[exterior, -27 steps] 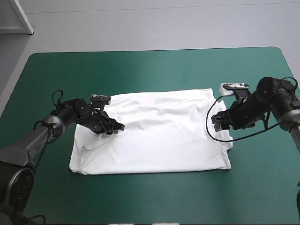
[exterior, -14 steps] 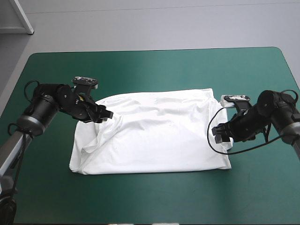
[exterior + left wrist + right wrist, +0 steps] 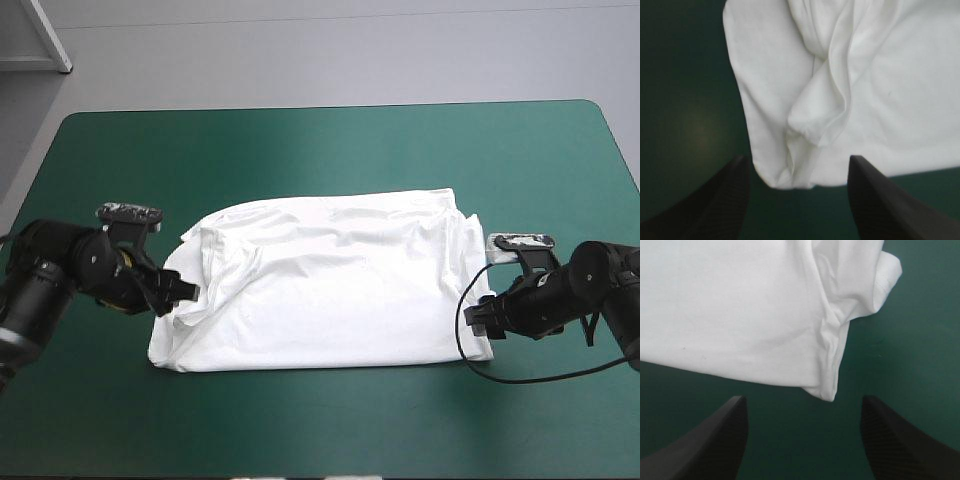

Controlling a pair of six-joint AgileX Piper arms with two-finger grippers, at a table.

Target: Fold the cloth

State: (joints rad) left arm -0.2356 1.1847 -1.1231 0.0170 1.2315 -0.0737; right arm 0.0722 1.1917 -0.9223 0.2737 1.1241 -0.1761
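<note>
Left gripper (image 3: 184, 293), jaws wide, is facing the T-shirt's (image 3: 340, 290) left edge, the shirt lying flat mid-cover (image 3: 300, 150), long axis running arm to arm, while right gripper (image 3: 482, 319), jaws wide, is facing its near right corner, equally close.

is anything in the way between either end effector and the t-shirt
Nothing visible. The left end effector and the right end effector both stand open just off opposite ends of the T-shirt, with only bare teal-green cover in the gap.
</note>
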